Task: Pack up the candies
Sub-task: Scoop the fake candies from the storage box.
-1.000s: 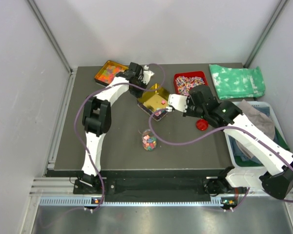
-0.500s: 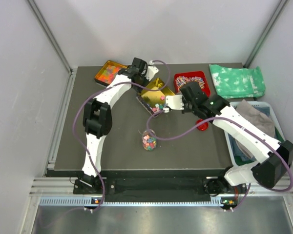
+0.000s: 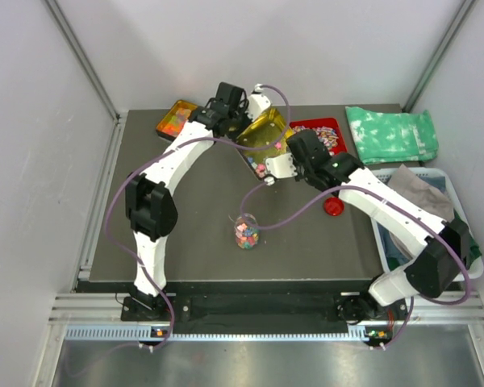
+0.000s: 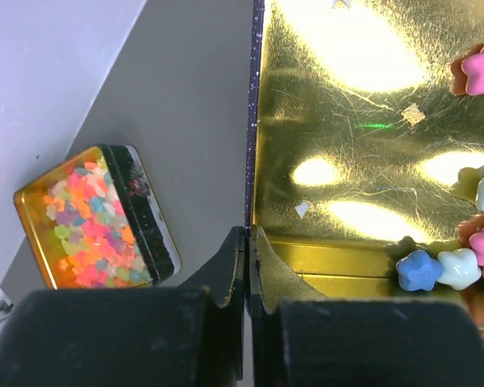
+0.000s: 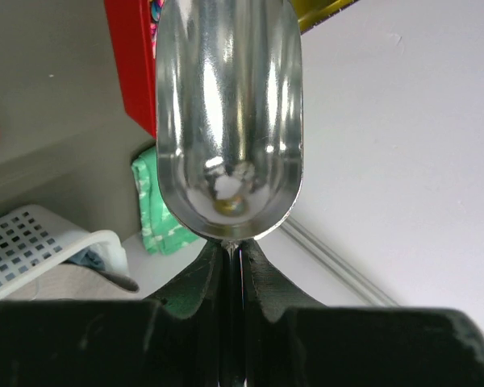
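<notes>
Hiding or cut off: the thin handle of the polished, round-nosed metal scoop (image 5: 230, 105) disappeared between the fingers of the right pincer (image 5: 232, 246). The right arm covered part of the red plastic tray (image 5: 129, 64) in the overhead view, and the white perforated basket (image 5: 32, 242) ran off the frame.
Hard to make out: a pale blotch sat low in the scoop's bowl, and I could not tell whether it was a reflection or a crumb.
Left pincer (image 4: 248, 234): it was fully closed, nipping the dark rim of the shiny gold foil-lined tray (image 4: 347, 145). The tray looked tilted above the dark grey tabletop (image 3: 194, 226).
Right pincer: it was squeezed tight on the scoop's handle.
Candies (image 4: 419, 270): these were small knobbly sweets in pink, blue, pale and brown, bunched along one edge of the gold tray, close to the scoop. More lay in the clear glass jar (image 3: 246, 231), which stood alone nearer the arm bases.
Rectangular orange tin (image 4: 145, 214): it was packed with orange, pink and green gummy pieces and sat at the far left.
Red tray contents: striped wrapped sweets.
Loose items: a round red lid (image 3: 333, 206) lay flat on the tabletop, and a crumpled green cloth (image 3: 391, 135) lay at the far right.
</notes>
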### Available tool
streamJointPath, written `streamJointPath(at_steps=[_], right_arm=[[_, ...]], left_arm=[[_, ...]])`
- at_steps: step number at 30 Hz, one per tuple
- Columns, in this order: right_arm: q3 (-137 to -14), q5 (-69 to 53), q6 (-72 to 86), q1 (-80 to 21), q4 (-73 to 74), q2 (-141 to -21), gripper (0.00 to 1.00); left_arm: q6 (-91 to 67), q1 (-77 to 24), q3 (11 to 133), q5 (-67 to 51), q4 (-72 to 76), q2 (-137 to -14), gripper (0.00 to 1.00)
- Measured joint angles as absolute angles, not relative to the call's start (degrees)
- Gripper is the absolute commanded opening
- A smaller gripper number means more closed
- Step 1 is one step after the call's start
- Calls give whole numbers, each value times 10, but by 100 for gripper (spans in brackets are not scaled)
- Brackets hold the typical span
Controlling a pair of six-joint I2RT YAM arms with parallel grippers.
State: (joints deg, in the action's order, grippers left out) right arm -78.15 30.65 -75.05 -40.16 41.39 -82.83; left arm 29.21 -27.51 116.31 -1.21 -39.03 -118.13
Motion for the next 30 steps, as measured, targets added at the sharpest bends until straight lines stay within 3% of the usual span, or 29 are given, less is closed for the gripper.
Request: streamJointPath(at_steps=[30], right_arm=[[-726,361,-938,-414,309,-879,0]], left_arm=[[341,-316,1110,-16,-384,-1147,0]])
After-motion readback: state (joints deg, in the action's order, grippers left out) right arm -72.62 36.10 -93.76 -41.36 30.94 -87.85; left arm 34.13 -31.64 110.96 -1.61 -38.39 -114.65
